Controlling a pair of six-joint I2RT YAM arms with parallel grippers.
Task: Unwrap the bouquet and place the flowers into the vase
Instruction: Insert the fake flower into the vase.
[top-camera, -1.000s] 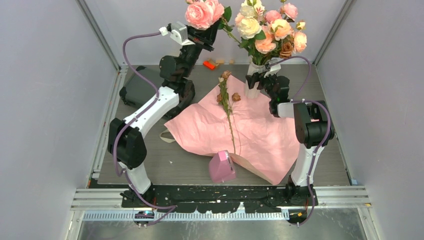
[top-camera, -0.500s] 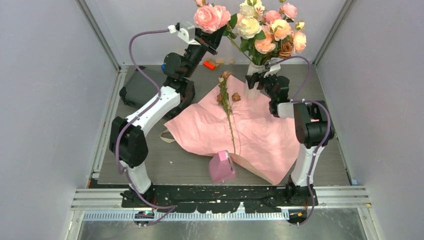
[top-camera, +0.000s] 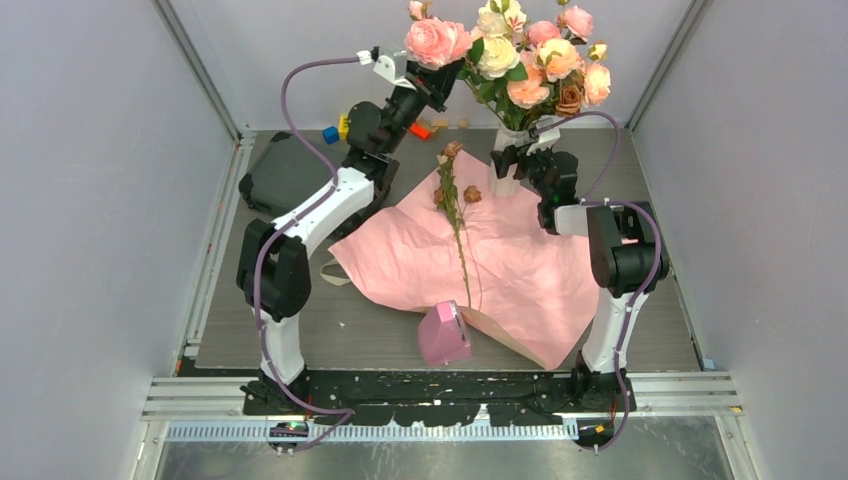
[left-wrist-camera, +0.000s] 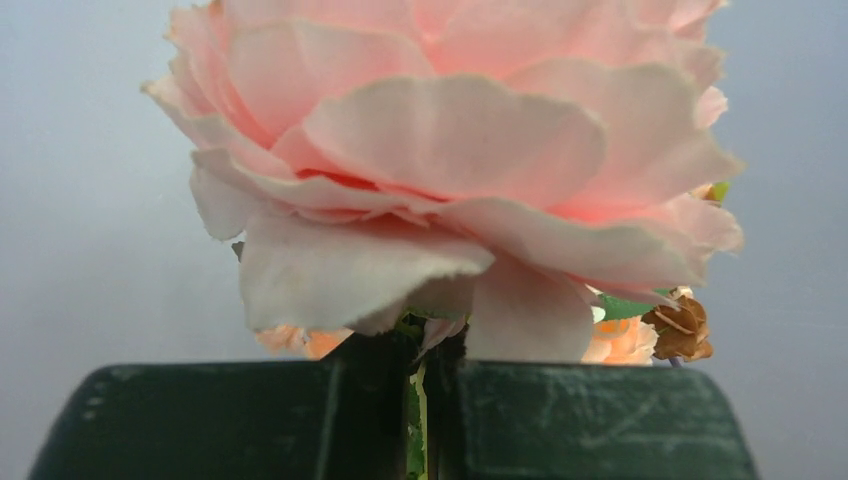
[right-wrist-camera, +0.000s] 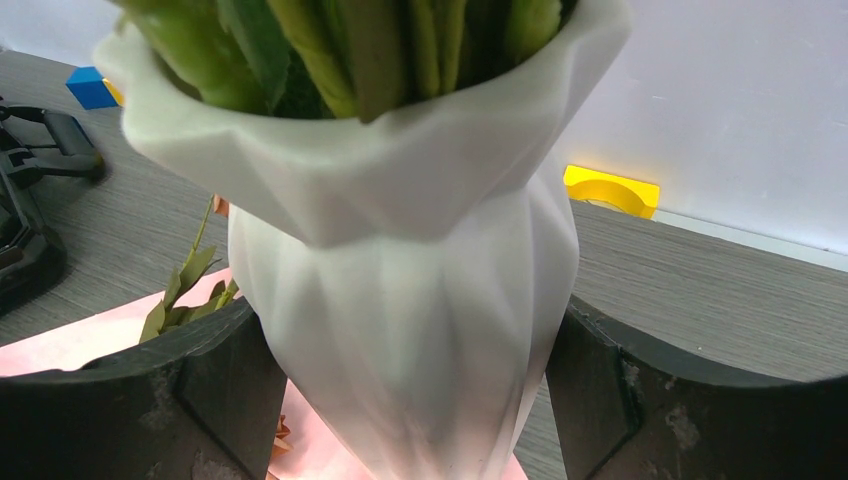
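Ribbed white vase (right-wrist-camera: 380, 200) holding a rose bunch (top-camera: 540, 65), right gripper (right-wrist-camera: 415, 400) clasping its body, left gripper (left-wrist-camera: 418, 400) pinching the stem of a big pale pink rose (left-wrist-camera: 450, 170) upper-left of the vase, small roses (top-camera: 455, 215) lying on pink wrapping paper (top-camera: 520, 270) before it.

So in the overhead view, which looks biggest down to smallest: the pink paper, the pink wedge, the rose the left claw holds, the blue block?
1. pink paper
2. pink wedge and rose look about alike; the rose is held up nearer the camera, so no ranking.
3. blue block
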